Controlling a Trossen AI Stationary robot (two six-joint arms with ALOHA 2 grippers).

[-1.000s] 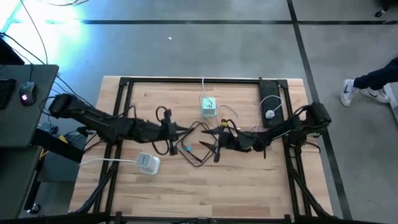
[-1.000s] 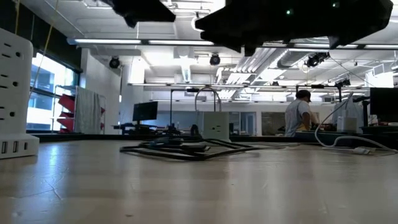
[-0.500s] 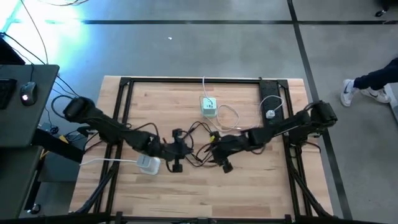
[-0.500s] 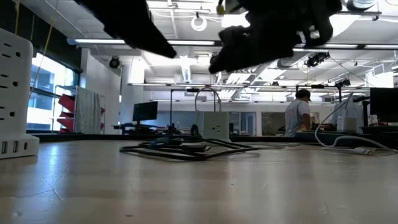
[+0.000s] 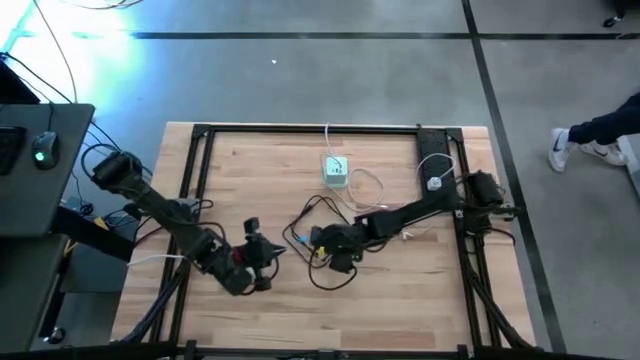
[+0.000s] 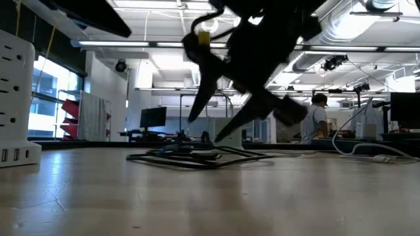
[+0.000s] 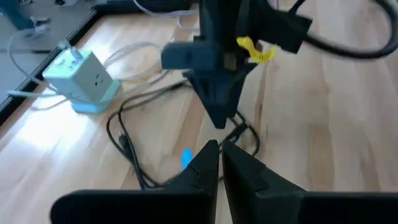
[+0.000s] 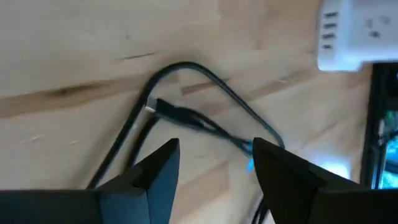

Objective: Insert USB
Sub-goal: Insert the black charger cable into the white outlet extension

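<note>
My right gripper (image 8: pixel 211 168) hangs over the black cable (image 8: pixel 193 118) with its fingers spread wide and nothing between them. The metal-tipped plug (image 8: pixel 163 108) lies on the wood just ahead of my fingertips, its lead running off toward a blue tag (image 8: pixel 250 163). The white power block (image 8: pixel 357 34), which has the ports I need, sits well off beyond the plug.

My left gripper (image 7: pixel 217 163) has its fingers pressed nearly together and holds nothing; the plug end and blue tag lie just past its tips, with the right arm's gripper standing over them. The pale green cube adapter (image 7: pixel 84 81) rests farther out, to one side.

The risks, as I judge them:
- Both my grippers crowd the same tangle, so one could knock the other.
- Closing on the cable rather than the plug body would let the plug swing and miss the port.
- The loops could drag and pull the plug askew.

I can read no brand or writing anywhere; the block's face may carry markings, but they are too faint to tell.
</note>
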